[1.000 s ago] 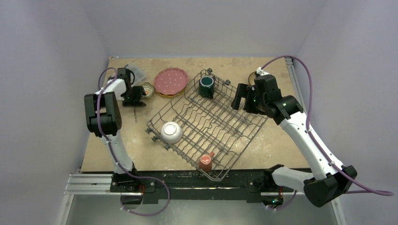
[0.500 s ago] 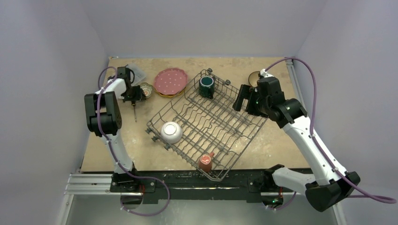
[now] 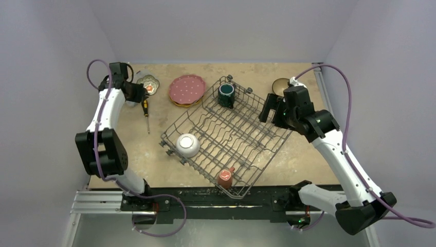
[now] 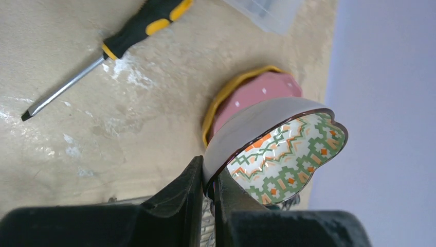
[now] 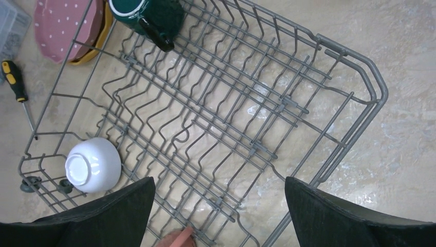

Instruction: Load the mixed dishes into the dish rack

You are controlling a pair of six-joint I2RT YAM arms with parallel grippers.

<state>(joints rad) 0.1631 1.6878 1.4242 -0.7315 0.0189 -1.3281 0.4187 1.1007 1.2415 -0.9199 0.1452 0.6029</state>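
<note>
Small floral bowl: rim pinched in our left gripper, held aloft left of the dish rack. Right gripper spread empty above the rack. Next, likely: we carry it over and seat it between tines.

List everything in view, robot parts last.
dish rack: 1, grey, centre
teal mug: 1, dark, rack's far corner
white bowl: 1, white, rack's left corner
red-and-white mug: 1, red, rack's near corner
pink plate: 1, dotted, on yellow plate
yellow plate: 1, yellow, beside rack
brown bowl: 1, brown, far right
floral bowl: 1, green-orange, far left
screwdriver: 1, black-yellow, left
clear box: 1, clear, far left
left gripper: 1, black, gripping floral bowl
right gripper: 1, black, open over rack
</note>
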